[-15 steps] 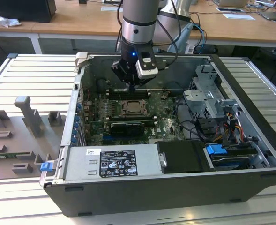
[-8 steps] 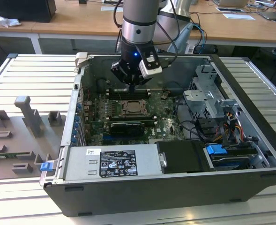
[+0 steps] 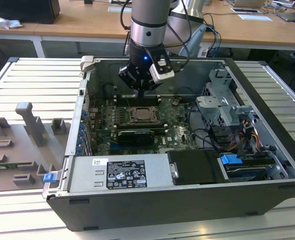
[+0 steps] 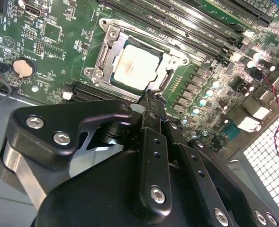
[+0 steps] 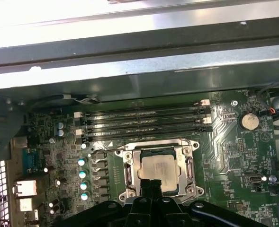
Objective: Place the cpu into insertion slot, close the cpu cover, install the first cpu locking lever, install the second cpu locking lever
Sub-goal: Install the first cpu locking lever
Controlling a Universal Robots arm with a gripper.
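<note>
Well, the chip (image 4: 138, 66) lies flat in its socket (image 4: 101, 61) on the green board (image 4: 49, 42), the cover (image 4: 176, 57) down around it. Just over its edge, the fingers (image 4: 151, 113) hang pinched together, holding nothing.

Wooden desks (image 3: 267, 32) behind a ribbed grey worktable (image 3: 37, 85).

Exterior view: elevated, well back from claw (image 3: 140, 91), looking down. Both wrist views: close behind claw, opposed, sharing insertion slot (image 5: 129, 176).
</note>
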